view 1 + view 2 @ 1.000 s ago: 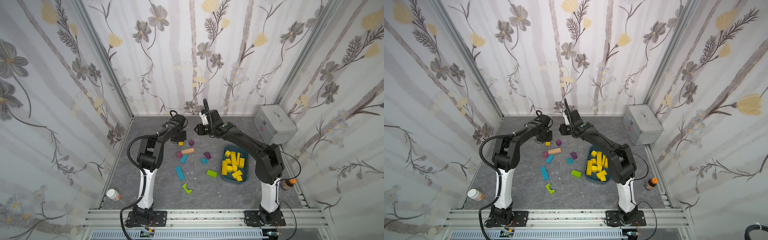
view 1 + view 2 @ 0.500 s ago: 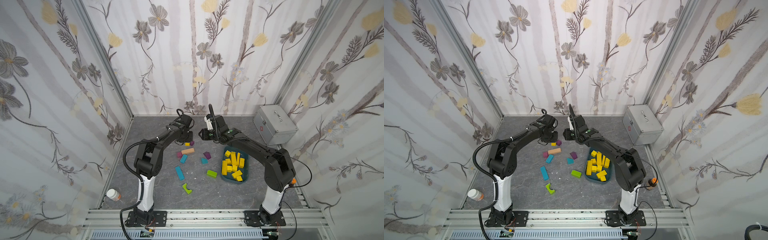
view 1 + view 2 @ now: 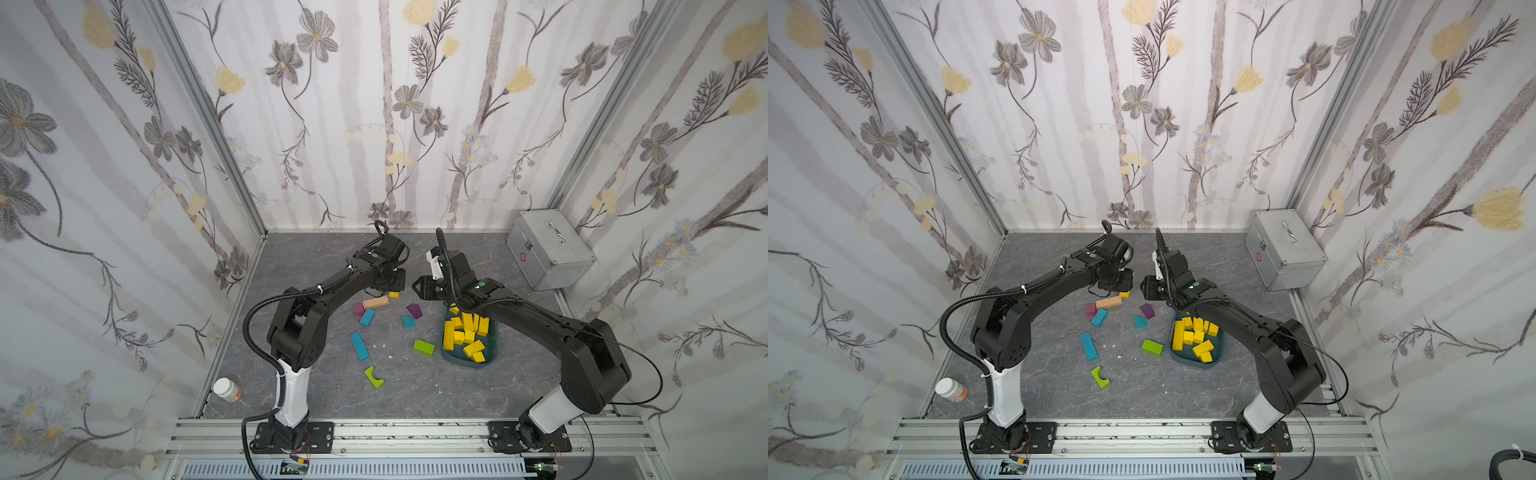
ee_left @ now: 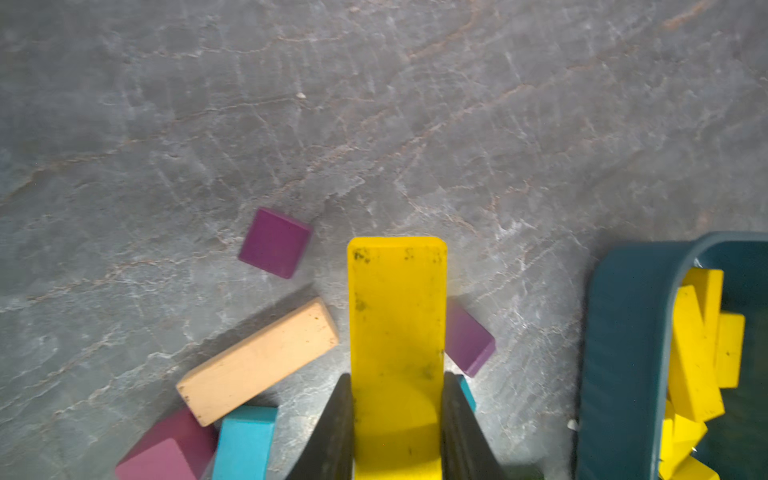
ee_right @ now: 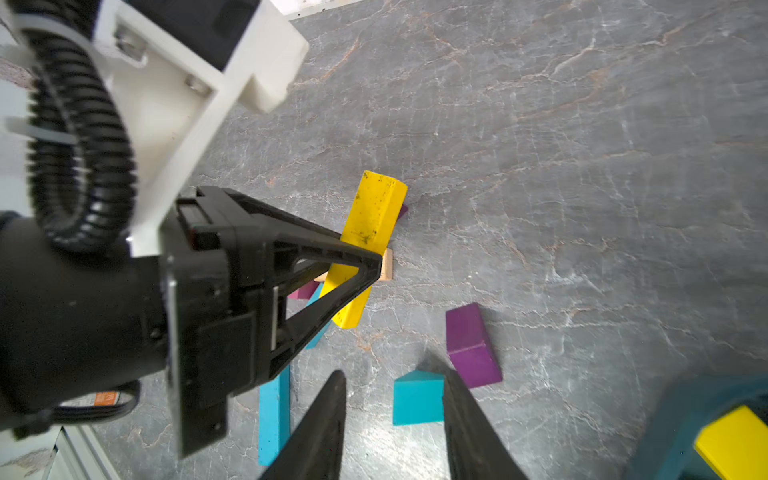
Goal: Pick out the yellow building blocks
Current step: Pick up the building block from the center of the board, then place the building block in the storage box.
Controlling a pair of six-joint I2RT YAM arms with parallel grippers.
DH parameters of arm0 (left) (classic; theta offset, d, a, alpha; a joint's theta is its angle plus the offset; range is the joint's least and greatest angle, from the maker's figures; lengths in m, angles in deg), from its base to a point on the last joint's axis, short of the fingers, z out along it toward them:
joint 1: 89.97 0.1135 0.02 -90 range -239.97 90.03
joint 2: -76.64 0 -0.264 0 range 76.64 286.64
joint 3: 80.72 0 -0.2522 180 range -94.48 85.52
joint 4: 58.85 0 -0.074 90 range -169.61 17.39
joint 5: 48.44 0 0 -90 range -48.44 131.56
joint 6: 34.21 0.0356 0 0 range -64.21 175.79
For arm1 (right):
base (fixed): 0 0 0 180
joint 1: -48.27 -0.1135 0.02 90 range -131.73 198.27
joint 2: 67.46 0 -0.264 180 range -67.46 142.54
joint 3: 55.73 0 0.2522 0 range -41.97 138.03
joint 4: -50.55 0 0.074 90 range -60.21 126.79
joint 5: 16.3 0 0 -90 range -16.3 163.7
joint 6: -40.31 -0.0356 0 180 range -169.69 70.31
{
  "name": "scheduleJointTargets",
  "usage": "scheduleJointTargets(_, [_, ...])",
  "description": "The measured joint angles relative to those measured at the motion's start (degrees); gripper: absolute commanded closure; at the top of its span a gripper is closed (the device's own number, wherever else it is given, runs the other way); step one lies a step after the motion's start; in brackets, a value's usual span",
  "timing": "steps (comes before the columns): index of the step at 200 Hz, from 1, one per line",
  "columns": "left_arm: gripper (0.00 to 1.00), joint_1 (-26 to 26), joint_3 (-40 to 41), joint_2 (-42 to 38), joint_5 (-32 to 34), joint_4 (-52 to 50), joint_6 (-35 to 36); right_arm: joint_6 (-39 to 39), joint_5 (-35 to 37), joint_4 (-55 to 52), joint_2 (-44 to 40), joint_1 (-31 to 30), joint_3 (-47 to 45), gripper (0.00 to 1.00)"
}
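A white bottle [image 3: 227, 390] lies at the near left edge, its label too small to read. Right of it, the left gripper [image 4: 397, 376] is clamped on a yellow bar [image 4: 397, 299]. In both top views the gripper body hides most of that bar. In the left wrist view the bar covers part of a purple block [image 4: 469, 345] and sits just beside a peach bar [image 4: 257, 361]. Purple, teal and lime blocks lie scattered mid-floor. The right gripper [image 5: 395, 374] has its jaws apart with nothing between them. Its arm crosses the far end of a teal bin [image 3: 469, 362], hiding that rim. The other yellow building blocks [image 3: 463, 332] are piled in the bin, overlapping too much to count. A metal case [image 3: 550, 249] stands far right. The floor [image 3: 324, 257] is grey and veined like marble, and floral wallpaper panels enclose it.
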Motion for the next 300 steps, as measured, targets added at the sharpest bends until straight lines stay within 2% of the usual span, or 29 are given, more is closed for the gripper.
scheduleJointTargets(79, [0.83, -10.1, 0.5, -2.3, -0.6, 1.9, -1.6, -2.1, 5.0, -0.6, -19.1, 3.4, -17.7, 0.58])
scheduleJointTargets(129, [0.82, -15.9, -0.7, 0.9, -1.5, 5.0, -2.4, -5.4, 9.4, -3.4, -29.4, 6.1, -28.2, 0.58])
scheduleJointTargets(237, [0.8, -26.5, -9.0, 10.9, -6.0, 7.5, -3.1, -11.4, 19.6, -10.1, -47.7, 7.8, -34.7, 0.58])
scheduleJointTargets(300, [0.77, -28.2, -10.9, 14.9, -7.1, 7.5, -4.3, -12.3, 23.0, -9.8, -53.5, 8.0, -38.0, 0.56])
